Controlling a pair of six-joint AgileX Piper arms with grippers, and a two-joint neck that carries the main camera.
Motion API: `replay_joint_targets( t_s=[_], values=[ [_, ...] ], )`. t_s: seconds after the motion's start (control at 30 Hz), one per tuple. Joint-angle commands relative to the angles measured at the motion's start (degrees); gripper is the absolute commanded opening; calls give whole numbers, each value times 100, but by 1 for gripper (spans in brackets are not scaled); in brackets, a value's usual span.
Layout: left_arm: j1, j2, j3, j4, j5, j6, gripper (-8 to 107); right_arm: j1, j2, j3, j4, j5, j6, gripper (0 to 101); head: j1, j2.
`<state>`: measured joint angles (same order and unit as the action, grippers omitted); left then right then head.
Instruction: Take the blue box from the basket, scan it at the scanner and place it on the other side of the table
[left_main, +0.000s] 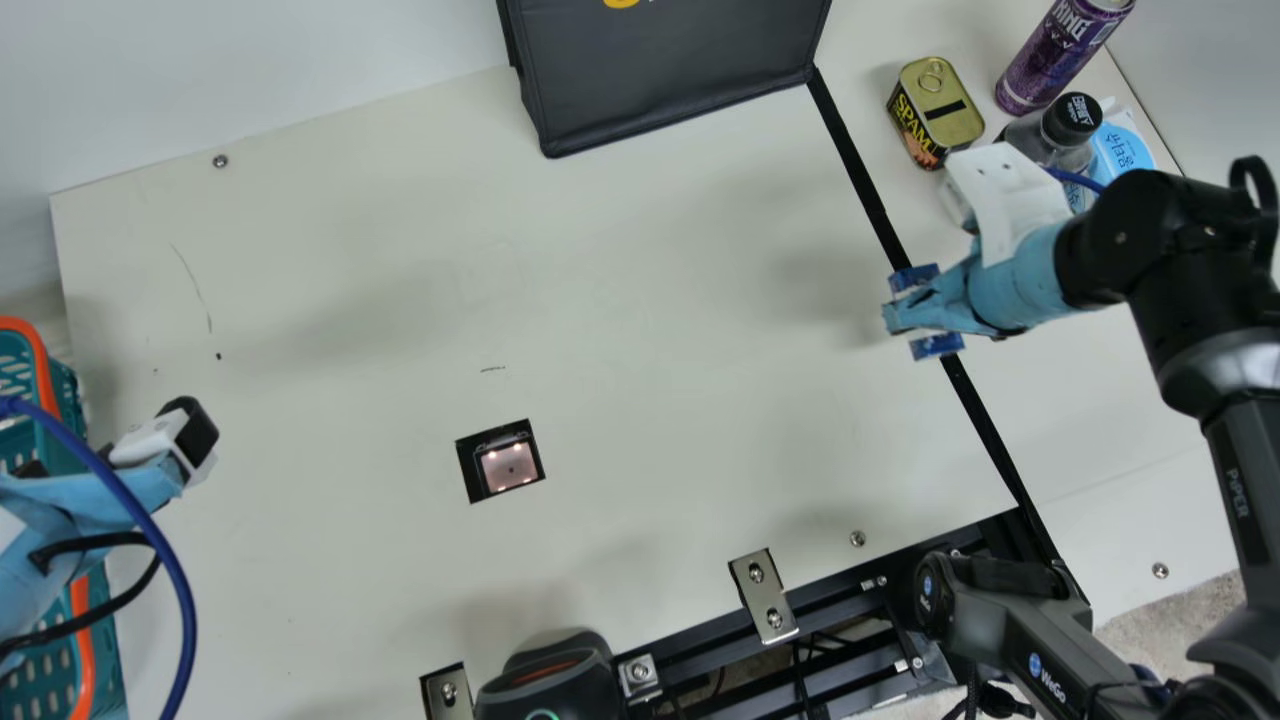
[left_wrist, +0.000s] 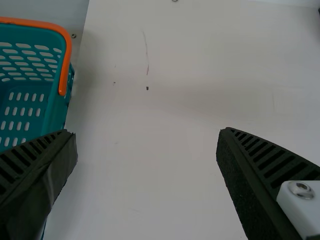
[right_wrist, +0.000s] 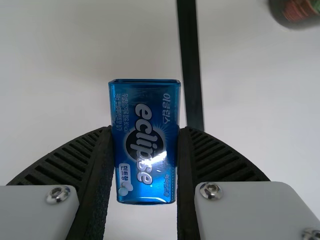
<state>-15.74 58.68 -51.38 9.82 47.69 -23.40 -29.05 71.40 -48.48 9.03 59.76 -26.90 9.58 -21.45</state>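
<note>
Had the blue box (right_wrist: 145, 145) clasped in the right pincer (right_wrist: 145, 128), above the black strip (left_main: 862, 175) on the right of the counter (left_main: 620, 300). Had the left pincer (left_wrist: 146, 131) spread with nothing between, beside the basket (left_wrist: 66, 60). Judged the box light, stiff and slick, hardly fragile; best gripped squarely by both long sides. Counted one box in the right pincer, and at far right one tin (left_main: 950, 110), one purple can (left_main: 1055, 60), one dark-capped bottle (left_main: 1070, 122) and one blue-and-white pack (left_main: 1125, 150).
</note>
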Motion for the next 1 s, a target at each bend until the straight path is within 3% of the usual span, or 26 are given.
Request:
replay_joint_targets(
  t_s=[0.0,0.23,0.53,0.97],
  values=[
    [0,0,0,0,0,0,90,-514,-17,35,8,26,-386,0,-166,-13],
    [0,0,0,0,0,0,90,-1417,14,114,-3,-10,-1185,0,-166,-13],
    [0,0,0,0,0,0,90,-2251,289,102,15,-329,-2088,0,-166,-13],
    [0,0,0,0,0,0,90,-2511,827,1,94,-1019,-2815,0,-166,-13]
  ],
)
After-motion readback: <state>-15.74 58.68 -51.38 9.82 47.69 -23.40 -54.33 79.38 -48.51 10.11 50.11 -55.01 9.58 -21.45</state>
